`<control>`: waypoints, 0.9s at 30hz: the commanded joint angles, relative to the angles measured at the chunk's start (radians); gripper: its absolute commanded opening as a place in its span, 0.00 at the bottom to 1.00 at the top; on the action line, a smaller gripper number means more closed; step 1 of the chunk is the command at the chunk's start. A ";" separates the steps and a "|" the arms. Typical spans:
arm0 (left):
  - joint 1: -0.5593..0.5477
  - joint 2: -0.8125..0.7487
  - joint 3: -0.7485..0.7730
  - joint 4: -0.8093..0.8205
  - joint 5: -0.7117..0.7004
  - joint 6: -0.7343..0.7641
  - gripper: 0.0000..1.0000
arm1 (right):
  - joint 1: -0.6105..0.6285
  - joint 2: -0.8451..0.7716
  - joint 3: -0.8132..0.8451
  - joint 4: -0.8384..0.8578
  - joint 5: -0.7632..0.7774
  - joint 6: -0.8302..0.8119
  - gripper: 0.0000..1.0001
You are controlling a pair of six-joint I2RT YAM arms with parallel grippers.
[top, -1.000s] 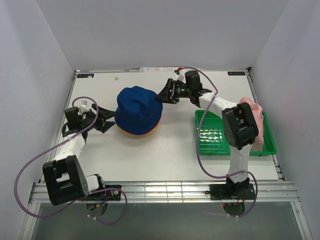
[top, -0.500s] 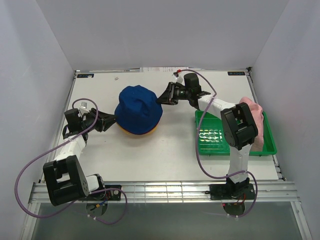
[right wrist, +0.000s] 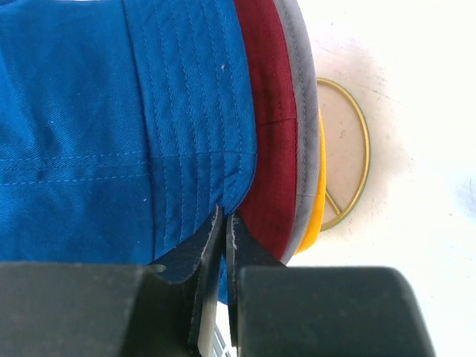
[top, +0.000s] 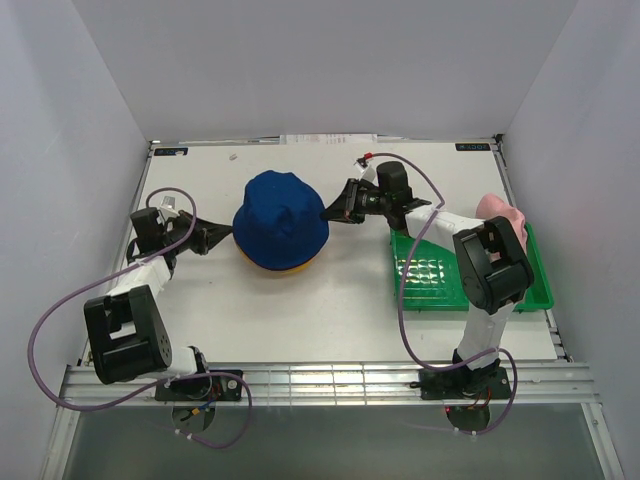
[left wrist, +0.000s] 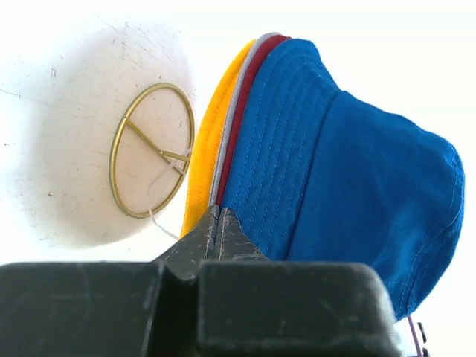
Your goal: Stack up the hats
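**Top view.** Blue hat (top: 280, 215) sat uppermost on the stack, on the table (top: 350, 305) a little left of centre. A sliver of the yellow hat (top: 283, 267) showed under its near edge. Left gripper (top: 224, 233) lay at the stack's left brim and right gripper (top: 329, 213) at its right brim, both pointing inward. Pink hat (top: 499, 214) lay well apart at the far right end of the green tray (top: 430, 272), partly behind the right arm.

**Right wrist.** Fingers were drawn together to a hairline slit, tips at the blue brim's edge. Could not tell whether cloth was caught. Beside the blue brim ran the dark red hat (right wrist: 268, 111), then the grey hat (right wrist: 301, 111), then yellow. A gold wire ring (right wrist: 367, 156) lay on the table past them.

**Left wrist.** Fingers were pressed together, tips against the layered brim edges. Any pinch of cloth was not discernible. The ring lay beyond the yellow brim.
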 commanded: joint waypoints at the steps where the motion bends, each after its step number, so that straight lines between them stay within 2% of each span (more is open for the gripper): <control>1: 0.001 0.013 0.024 0.014 -0.024 0.016 0.00 | 0.007 -0.035 -0.032 0.006 0.028 -0.023 0.08; 5: 0.001 0.005 0.026 0.019 -0.017 0.016 0.00 | 0.007 -0.039 -0.035 0.004 0.028 -0.026 0.08; 9: 0.010 -0.015 0.062 -0.041 -0.021 0.053 0.18 | 0.007 -0.042 -0.021 -0.013 0.026 -0.032 0.08; 10: 0.013 -0.021 0.070 -0.049 -0.018 0.059 0.31 | 0.007 -0.041 -0.015 -0.020 0.026 -0.034 0.08; 13: 0.024 -0.039 0.065 -0.049 -0.006 0.059 0.42 | 0.007 -0.039 -0.011 -0.025 0.028 -0.035 0.08; 16: 0.024 -0.055 0.052 -0.037 0.011 0.053 0.47 | 0.007 -0.036 -0.003 -0.028 0.028 -0.035 0.08; 17: 0.024 -0.058 0.038 -0.012 0.024 0.049 0.51 | 0.007 -0.036 0.000 -0.030 0.028 -0.034 0.08; 20: 0.022 -0.052 0.022 0.028 0.049 0.030 0.55 | 0.008 -0.032 0.003 -0.033 0.031 -0.032 0.08; 27: 0.013 -0.024 0.013 0.049 0.101 0.032 0.56 | 0.008 -0.024 0.019 -0.033 0.031 -0.026 0.08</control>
